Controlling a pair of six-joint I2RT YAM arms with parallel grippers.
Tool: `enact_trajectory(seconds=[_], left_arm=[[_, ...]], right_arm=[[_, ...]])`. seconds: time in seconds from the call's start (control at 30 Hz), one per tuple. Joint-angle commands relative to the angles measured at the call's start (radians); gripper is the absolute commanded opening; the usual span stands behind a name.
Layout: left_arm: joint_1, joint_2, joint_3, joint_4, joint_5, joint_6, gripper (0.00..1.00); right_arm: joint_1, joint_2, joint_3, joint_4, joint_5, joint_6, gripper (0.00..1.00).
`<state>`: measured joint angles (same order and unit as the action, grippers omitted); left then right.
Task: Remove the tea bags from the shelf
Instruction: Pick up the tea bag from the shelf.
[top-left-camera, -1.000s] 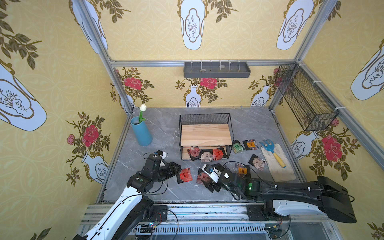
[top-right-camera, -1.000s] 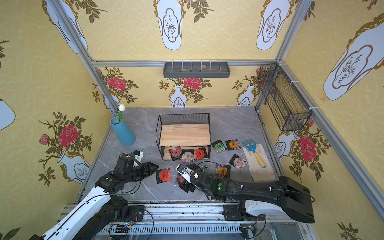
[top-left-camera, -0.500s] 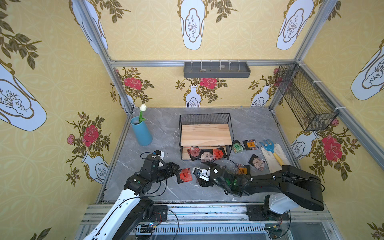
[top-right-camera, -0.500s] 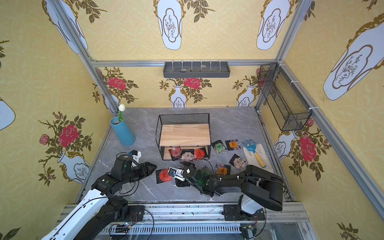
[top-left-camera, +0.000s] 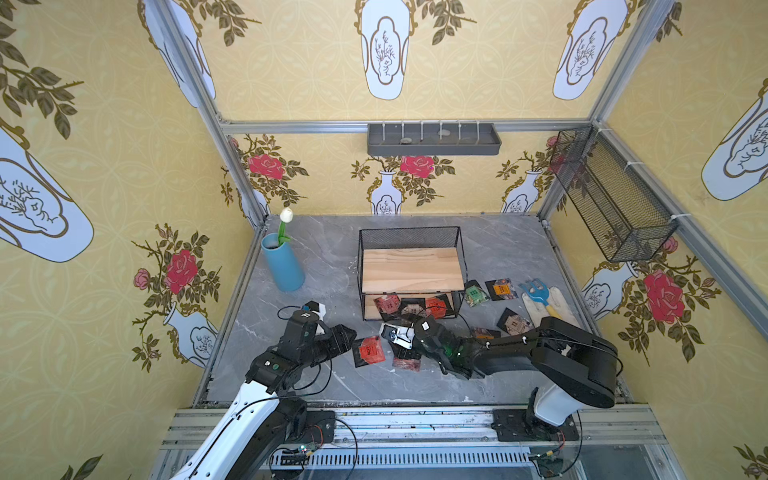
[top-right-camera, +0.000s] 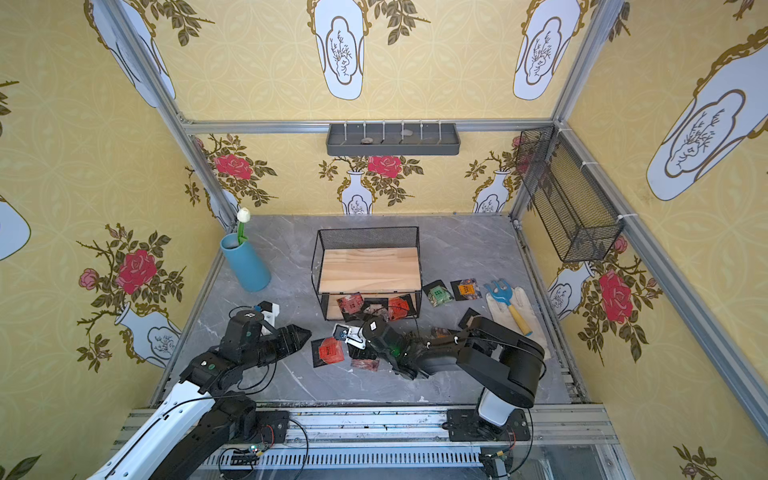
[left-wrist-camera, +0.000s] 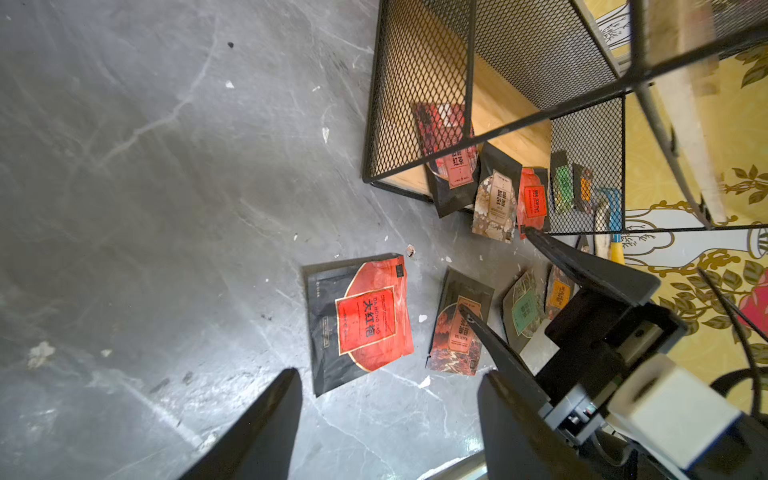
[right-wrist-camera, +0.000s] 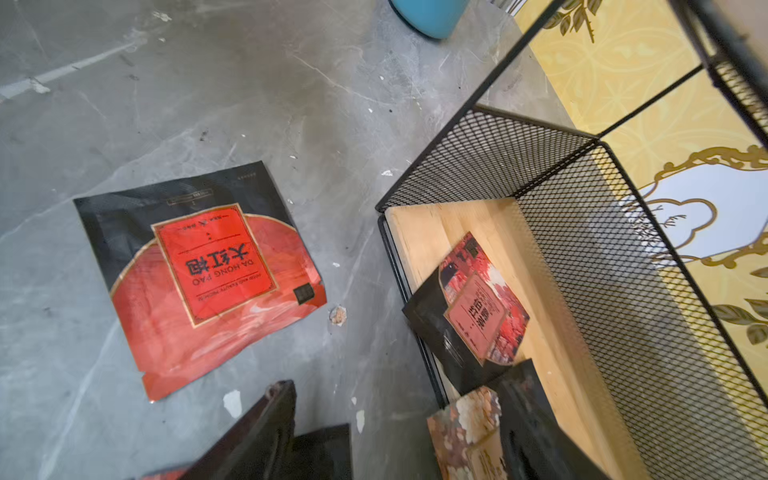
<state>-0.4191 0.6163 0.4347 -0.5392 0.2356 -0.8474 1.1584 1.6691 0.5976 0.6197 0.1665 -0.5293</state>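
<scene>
Our left fingers (left-wrist-camera: 266, 424) stand spread with nothing between them, low over the grey marbled table (left-wrist-camera: 145, 187). Just beyond their tips a square black-edged tea bag with a red label (left-wrist-camera: 361, 320) lies flat on the table. In both top views it sits at 7 o'clock from the small two-tier shelf of black wire mesh and light wooden boards (top-left-camera: 411, 270), with the left fingers at its 9 o'clock, apart from it.

Our right fingers (right-wrist-camera: 257, 432) are spread too and pinch nothing. They sit at that tea bag's 3 o'clock, right at the shelf's front. One finger is just beside a beige floral tea bag (right-wrist-camera: 461, 432); we cannot tell whether it touches.

Three tea bags lie at the front edge of the lower board, poking out over it: a pink-labelled tea bag (top-left-camera: 386, 303), the beige one, and an orange-red tea bag (top-left-camera: 435, 306). At the shelf's 4 o'clock a green tea bag (top-left-camera: 476, 293) and an orange tea bag (top-left-camera: 503, 288) lie side by side on the table.
</scene>
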Motion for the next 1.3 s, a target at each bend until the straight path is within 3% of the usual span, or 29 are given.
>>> enact_trajectory(seconds=[0.0, 0.3, 1.27], left_arm=[[0.001, 0.002, -0.005, -0.002, -0.012, -0.002, 0.76], [0.003, -0.006, -0.017, -0.002, -0.012, -0.006, 0.76], [0.023, -0.015, -0.016, -0.015, -0.011, 0.0, 0.76]], right_arm=[[-0.006, 0.033, 0.019, 0.09, -0.009, -0.009, 0.77], [-0.029, 0.1, 0.066, 0.098, -0.009, -0.027, 0.7], [-0.084, 0.217, 0.158, 0.066, -0.08, -0.003, 0.66]])
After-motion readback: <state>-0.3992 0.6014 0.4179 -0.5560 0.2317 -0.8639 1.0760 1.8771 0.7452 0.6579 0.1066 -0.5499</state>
